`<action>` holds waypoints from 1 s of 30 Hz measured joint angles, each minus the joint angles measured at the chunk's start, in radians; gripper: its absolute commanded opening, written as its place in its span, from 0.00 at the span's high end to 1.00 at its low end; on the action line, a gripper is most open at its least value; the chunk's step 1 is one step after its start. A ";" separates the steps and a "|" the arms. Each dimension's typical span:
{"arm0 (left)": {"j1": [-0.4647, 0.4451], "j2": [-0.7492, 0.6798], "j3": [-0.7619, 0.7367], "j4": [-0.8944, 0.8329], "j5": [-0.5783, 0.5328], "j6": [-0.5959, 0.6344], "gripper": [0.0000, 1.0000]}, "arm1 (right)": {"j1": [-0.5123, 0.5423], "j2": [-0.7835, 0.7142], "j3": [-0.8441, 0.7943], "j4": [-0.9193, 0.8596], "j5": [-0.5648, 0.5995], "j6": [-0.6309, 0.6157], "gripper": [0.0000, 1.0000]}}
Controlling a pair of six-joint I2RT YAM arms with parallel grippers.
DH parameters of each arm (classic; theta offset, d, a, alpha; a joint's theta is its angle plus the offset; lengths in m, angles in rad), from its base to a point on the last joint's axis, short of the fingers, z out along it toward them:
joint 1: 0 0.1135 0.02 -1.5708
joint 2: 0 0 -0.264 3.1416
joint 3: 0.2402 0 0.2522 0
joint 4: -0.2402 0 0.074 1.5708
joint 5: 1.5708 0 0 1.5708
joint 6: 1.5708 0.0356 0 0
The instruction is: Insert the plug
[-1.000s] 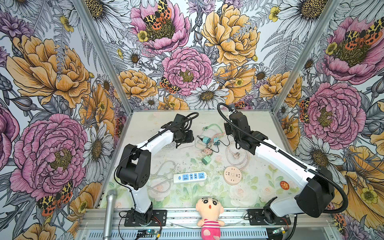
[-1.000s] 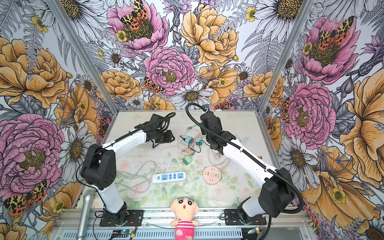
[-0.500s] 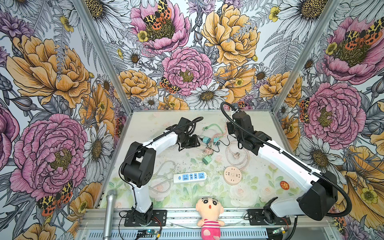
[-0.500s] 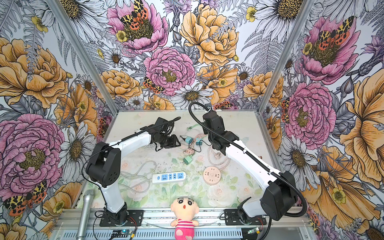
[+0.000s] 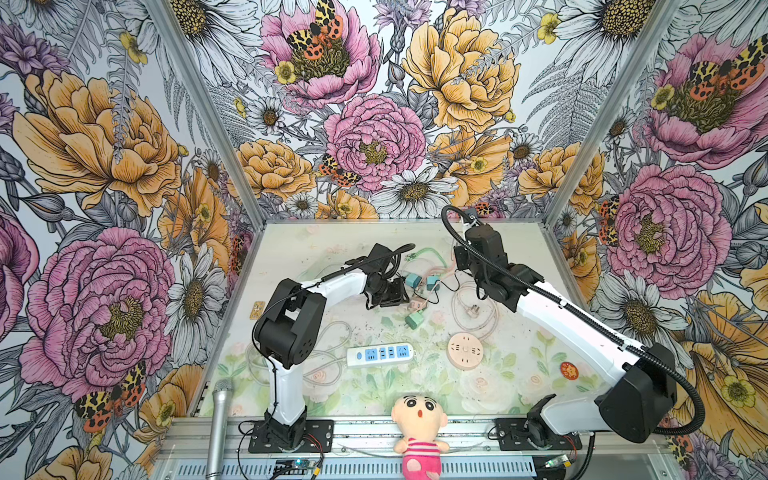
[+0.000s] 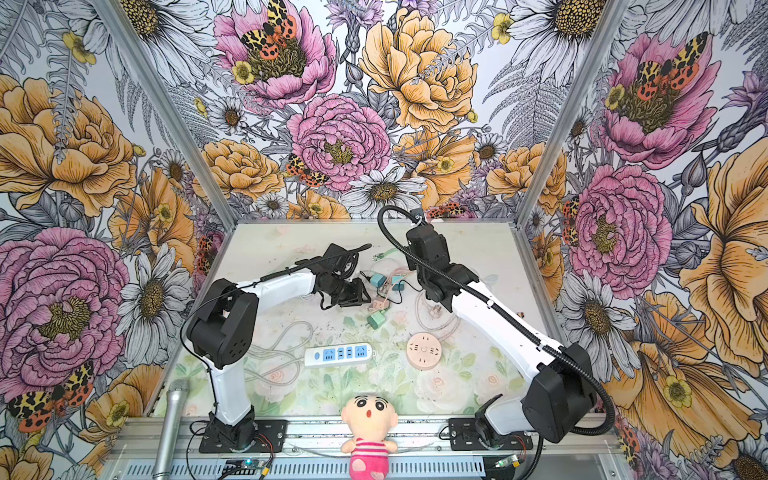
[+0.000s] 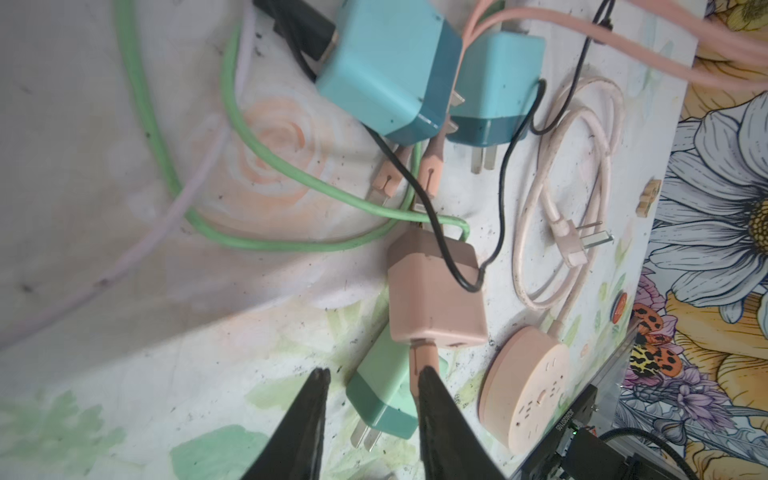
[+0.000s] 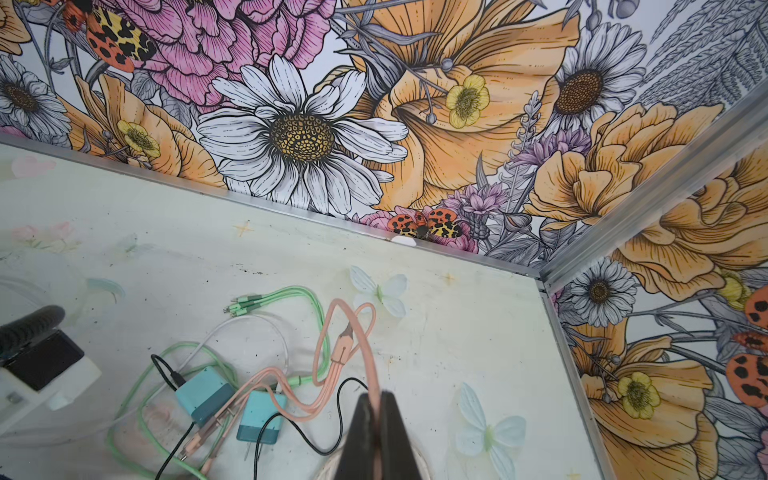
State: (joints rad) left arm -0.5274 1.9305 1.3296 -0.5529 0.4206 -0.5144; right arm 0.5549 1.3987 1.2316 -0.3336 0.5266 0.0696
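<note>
Left wrist view: the pink charger block (image 7: 434, 299) lies on the table (image 7: 124, 291) amid tangled cables. A pink connector (image 7: 422, 357) meets its near face, beside one finger of the left gripper (image 7: 372, 376), whose jaws stand apart, holding nothing. The right gripper (image 8: 376, 401) is pinched tight on a pink cable (image 8: 372, 374).

Legible text: none. Black block (image 7: 571, 417) at the table edge: one line of white lettering, too blurred to read. Red round sticker (image 5: 569, 370): mark indistinct.
</note>
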 measured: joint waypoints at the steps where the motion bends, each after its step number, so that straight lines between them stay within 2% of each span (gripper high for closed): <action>1: 0.000 0.002 0.000 0.008 0.000 -0.011 0.59 | 0.000 0.000 0.000 0.000 0.000 0.000 1.00; 13: -0.015 0.050 0.011 0.076 0.024 -0.087 0.52 | 0.000 -0.009 -0.001 0.000 0.000 0.000 1.00; 30: -0.040 0.077 0.012 0.109 0.059 -0.147 0.49 | 0.000 -0.009 -0.005 0.000 -0.008 0.000 1.00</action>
State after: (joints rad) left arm -0.5674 2.0071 1.3415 -0.4435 0.4793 -0.6613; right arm 0.5549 1.3895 1.2266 -0.3332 0.5190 0.0696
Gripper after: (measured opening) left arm 0.505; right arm 0.053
